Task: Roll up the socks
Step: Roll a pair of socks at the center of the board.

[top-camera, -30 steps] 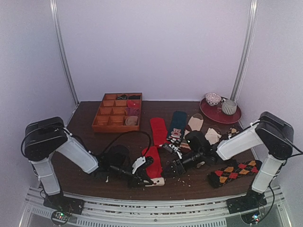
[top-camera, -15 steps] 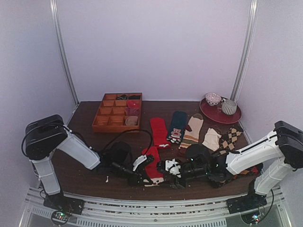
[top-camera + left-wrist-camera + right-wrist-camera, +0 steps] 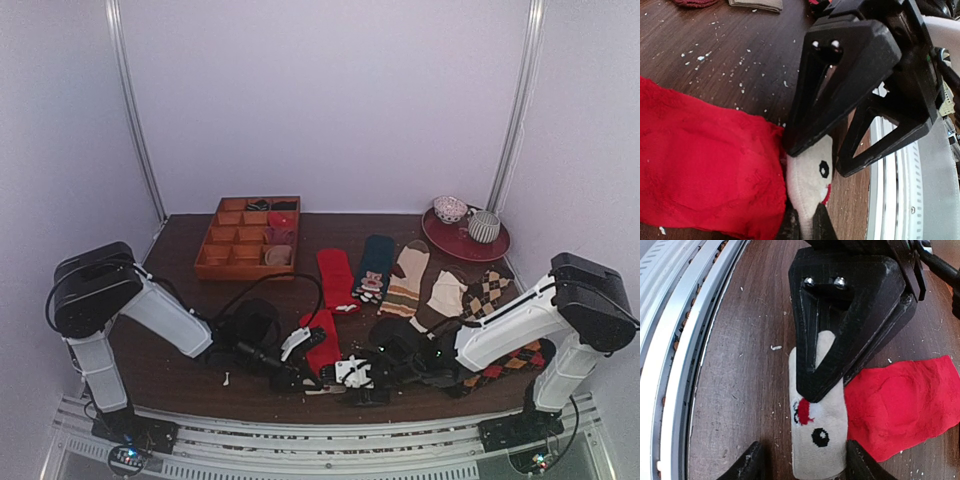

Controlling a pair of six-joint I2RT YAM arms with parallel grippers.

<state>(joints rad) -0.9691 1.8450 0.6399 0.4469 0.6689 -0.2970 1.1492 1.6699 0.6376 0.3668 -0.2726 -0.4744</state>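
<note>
Seven socks [image 3: 375, 262] lie on the worktop [image 3: 190, 300]. Left pincer [image 3: 806, 221] pinches one red sock [image 3: 700, 170] by the toe; right pincer [image 3: 807, 462] gapes astride it.

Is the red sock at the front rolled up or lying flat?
Flat, not rolled: the red sock lies stretched out, and its cream toe end is spread with no curl.

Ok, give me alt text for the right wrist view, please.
The left gripper, black and wedge-shaped, is shut on the cream, face-printed end of a red fabric sock lying on the dark wooden table. The right gripper, open, straddles that same end; a metal rail runs along the left.
</note>
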